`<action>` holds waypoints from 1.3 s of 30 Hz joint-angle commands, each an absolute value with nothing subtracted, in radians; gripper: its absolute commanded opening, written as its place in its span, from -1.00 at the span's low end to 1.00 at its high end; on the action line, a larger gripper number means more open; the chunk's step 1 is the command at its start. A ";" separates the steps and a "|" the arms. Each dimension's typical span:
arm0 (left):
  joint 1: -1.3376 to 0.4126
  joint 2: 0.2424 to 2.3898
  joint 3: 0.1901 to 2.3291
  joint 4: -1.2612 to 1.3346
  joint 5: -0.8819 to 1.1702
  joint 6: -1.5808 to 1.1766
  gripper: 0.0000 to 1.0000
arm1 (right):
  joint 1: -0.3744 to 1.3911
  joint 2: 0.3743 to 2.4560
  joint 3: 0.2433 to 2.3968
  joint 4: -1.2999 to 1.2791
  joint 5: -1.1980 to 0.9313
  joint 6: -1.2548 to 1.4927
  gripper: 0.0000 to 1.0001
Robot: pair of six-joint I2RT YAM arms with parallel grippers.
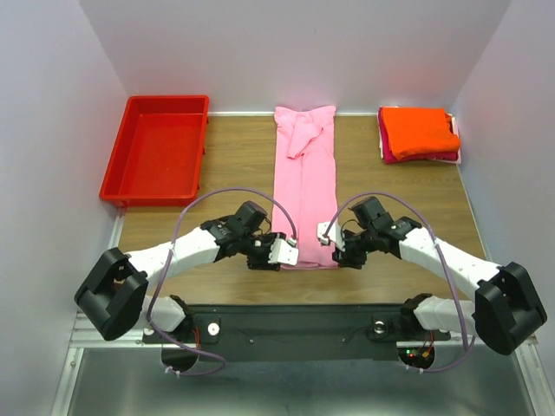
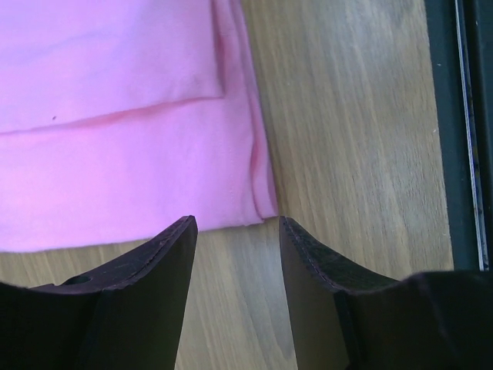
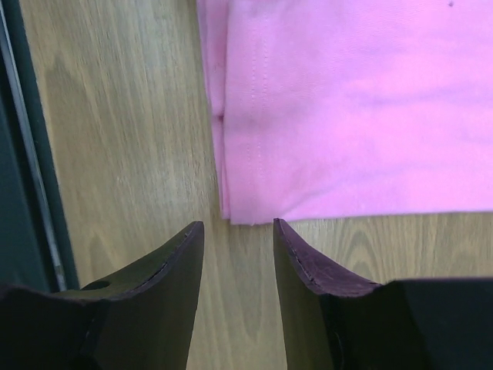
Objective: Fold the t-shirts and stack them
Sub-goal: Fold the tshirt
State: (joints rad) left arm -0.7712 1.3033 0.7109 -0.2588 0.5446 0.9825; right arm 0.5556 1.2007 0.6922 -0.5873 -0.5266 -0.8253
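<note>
On the middle of the wooden table [image 1: 217,165] lies the light pink t-shirt [image 1: 303,191], already narrowed into a long strip that runs from the near edge toward the back wall, with its sleeves tucked in and a bunched bit of cloth at the far end. It looks only partly folded: the lengthwise folds seem done, while the crosswise fold and the stacking are likely still to come. At the back right corner, the bright orange t-shirt [image 1: 418,130] sits folded on top of the darker pink-red t-shirt [image 1: 392,157], so two shirts appear finished and stacked. The left gripper [image 2: 237,231] hovers just off the strip's near left corner, jaws parted and empty. The right gripper [image 3: 239,231] hovers just off the near right corner, jaws likewise parted and holding nothing. A red plastic tray [image 1: 114,178] stands at the back left.
</note>
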 commanded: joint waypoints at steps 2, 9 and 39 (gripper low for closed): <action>-0.798 1.339 0.690 -0.190 0.569 1.081 0.15 | 0.592 1.178 0.628 -0.428 -0.496 -0.971 -0.06; -0.830 1.390 0.676 -0.153 0.560 1.092 0.11 | 0.609 1.224 0.561 -0.356 -0.465 -1.031 -0.08; -0.954 1.283 0.781 -0.387 0.656 1.017 -1.00 | 0.704 0.996 0.598 -0.584 -0.437 -0.878 -0.99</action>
State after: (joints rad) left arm -0.9005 1.3605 0.7666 -0.3099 0.5903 1.0424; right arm 0.6506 1.0573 0.5613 -0.4877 -0.4252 -0.9188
